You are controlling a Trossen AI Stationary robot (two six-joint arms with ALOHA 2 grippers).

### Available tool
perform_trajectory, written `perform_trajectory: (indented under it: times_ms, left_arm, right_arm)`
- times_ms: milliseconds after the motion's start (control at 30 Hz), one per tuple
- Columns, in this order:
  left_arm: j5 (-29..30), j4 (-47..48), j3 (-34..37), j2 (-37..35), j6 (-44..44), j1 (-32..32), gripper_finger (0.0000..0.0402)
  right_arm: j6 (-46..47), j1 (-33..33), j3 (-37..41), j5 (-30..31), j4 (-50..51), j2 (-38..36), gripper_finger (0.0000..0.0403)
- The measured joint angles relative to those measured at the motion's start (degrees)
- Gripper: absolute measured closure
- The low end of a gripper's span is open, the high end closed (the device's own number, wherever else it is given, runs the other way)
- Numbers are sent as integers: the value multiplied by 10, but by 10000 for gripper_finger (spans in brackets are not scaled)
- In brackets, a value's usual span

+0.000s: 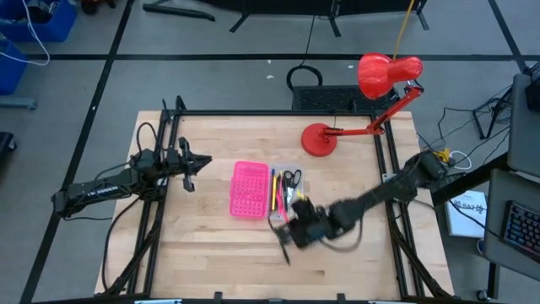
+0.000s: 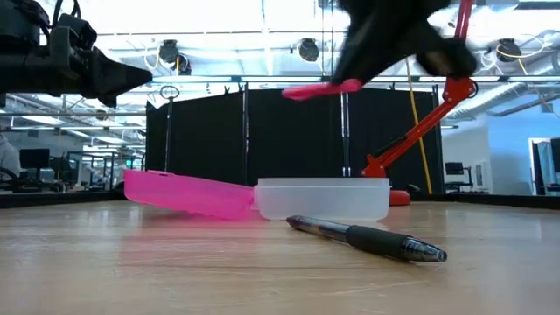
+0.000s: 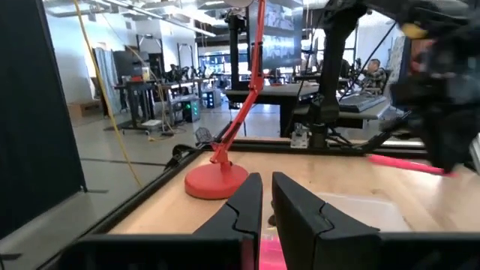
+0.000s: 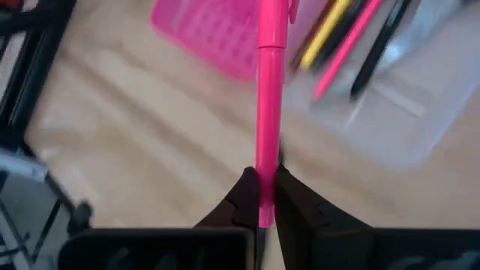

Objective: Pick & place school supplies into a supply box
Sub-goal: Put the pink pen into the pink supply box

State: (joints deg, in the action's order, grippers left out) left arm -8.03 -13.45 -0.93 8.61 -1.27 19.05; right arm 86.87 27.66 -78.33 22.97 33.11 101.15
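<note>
We find the right gripper (image 4: 261,196) clenched on a slim pink pen (image 4: 268,97), carried level above the clear translucent plastic tray (image 2: 322,198) beside its hot-pink grid-patterned lid (image 1: 249,189), presumably for release among the pens already there. A black pen (image 2: 367,237) remains on the table. The left gripper (image 1: 191,164) waits well apart, nearly closed, empty.

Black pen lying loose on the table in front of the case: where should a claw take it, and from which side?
Grip the black pen mid-barrel, just behind its thicker rubber grip, coming straight down from above. It lies flat on the table, clear of the supply box, so fingers should straddle its width. The right claw holds a pink pen; the left claw is free.
</note>
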Motion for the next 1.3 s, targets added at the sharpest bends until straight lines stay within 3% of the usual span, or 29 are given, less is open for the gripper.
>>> perform_trajectory:
  times_ms: [267,500,1033,1300]
  left_arm:
    - [0,0,0,0,1,0,360]
    - [4,3,0,0,-27,0,360]
    - [6,-18,0,0,-29,0,360]
    - [5,-18,0,0,-30,0,360]
  right_arm:
    - [-57,-144,4,-127,0,-3,388]
    - [-67,-206,39,-186,0,-2,388]
    - [-51,-224,162,-203,-149,-3,388]
    - [-51,-223,164,-204,-153,-3,353]
